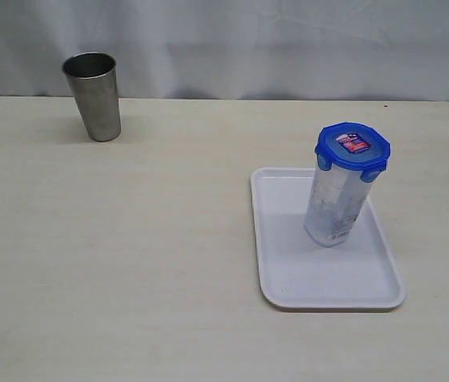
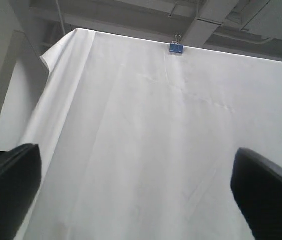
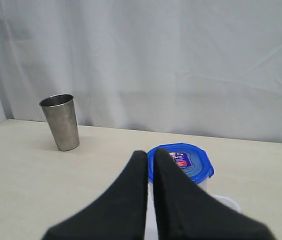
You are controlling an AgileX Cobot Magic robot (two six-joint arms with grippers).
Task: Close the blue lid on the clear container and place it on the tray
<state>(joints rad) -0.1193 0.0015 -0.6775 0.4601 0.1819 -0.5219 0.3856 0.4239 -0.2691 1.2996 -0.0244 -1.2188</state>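
Observation:
The clear container stands upright on the white tray, near the tray's middle. The blue lid sits on top of it with its flaps down and its sticker facing up. Neither gripper shows in the exterior view. In the right wrist view my right gripper is shut on nothing, above and short of the blue lid; a bit of the tray shows past it. My left gripper is open, its dark fingers wide apart, facing only the white curtain.
An opaque steel cup stands upright at the far left of the table, also visible as the steel cup in the right wrist view. A white curtain hangs behind the table's far edge.

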